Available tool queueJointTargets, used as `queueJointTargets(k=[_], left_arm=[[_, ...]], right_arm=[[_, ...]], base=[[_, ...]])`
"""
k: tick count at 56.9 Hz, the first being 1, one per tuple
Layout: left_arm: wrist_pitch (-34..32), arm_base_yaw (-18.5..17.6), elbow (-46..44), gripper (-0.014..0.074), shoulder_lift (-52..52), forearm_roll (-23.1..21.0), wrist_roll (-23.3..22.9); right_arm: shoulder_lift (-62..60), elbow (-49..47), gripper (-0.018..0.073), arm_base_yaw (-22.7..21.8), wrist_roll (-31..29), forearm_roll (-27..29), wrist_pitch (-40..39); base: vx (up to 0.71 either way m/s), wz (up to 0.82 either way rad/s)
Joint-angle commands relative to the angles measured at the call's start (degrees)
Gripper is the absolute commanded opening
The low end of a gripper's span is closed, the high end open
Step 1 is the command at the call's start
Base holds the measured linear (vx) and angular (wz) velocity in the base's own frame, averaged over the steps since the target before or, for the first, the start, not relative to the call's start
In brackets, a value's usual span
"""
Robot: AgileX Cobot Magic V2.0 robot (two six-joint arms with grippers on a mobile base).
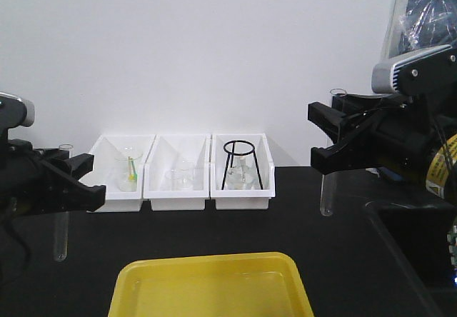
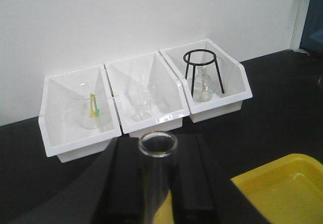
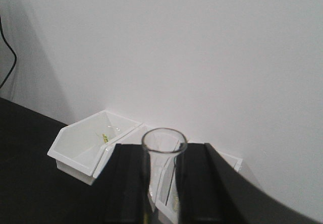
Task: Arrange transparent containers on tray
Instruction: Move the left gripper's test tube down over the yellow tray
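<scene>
Each gripper holds one transparent container, a slim clear test tube, upright above the black tabletop. At the left, my left gripper is shut on a tube whose rim pokes up above the fingers. In the left wrist view that tube stands between the black fingers of the left gripper. My right gripper hangs higher at the right, shut on the other tube. The right wrist view shows this tube inside the right gripper. The yellow tray lies at the front centre, below and between the grippers; its corner shows in the left wrist view.
Three white bins stand in a row against the back wall. They hold clear beakers and a black wire tripod. A dark recessed edge runs along the table's right side under the right arm.
</scene>
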Motion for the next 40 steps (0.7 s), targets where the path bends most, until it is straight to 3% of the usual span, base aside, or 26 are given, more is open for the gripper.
queueJointTargets(k=[1,6,10,16,20,26,28,32,40], left_arm=[[-1.29,-0.34,-1.72,-0.0008,-1.26,-3.8,-0.55],[3.83,-0.34,-1.72,-0.0008,-0.03,-8.98,1.05],[7.79,-0.34,-1.94,-0.0008,1.97,-14.03,5.99],[14.07,-0.34,-3.39,-0.0008,5.25,-28.2,21.17],[17.99,-0.34,-5.69,-0.0008,7.65,-40.05,32.47],[21.61,-0.16,-8.84,-0.0008,10.74,-54.44,43.3],[21.86,-0.16,-9.85,-0.0008,11.67,-57.75,44.71],[21.26,-0.16,-11.65,-0.0008,13.49,-60.05,44.54],[21.2,0.05,-14.14,-0.0006,17.61,-55.88,36.88]], right_arm=[[-1.39,-1.81,-0.0011,-0.02,-0.2,0.54,-2.32],[-1.39,-1.81,-0.0011,-0.02,-0.2,0.54,-2.32],[-1.39,-1.81,-0.0011,-0.02,-0.2,0.54,-2.32],[-1.39,-1.81,-0.0011,-0.02,-0.2,0.54,-2.32],[-1.39,-1.81,-0.0011,-0.02,-0.2,0.54,-2.26],[-1.39,-1.81,-0.0011,-0.02,-0.2,0.54,-2.26],[-1.39,-1.81,-0.0011,-0.02,-0.2,0.54,-2.26],[-1.39,-1.81,-0.0011,-0.02,-0.2,0.54,-2.26],[-1.39,-1.81,-0.0011,-0.02,-0.2,0.54,-2.21]], base=[[0.0,0.0],[0.0,0.0],[0.0,0.0],[0.0,0.0],[0.0,0.0],[0.0,0.0],[0.0,0.0],[0.0,0.0],[0.0,0.0]])
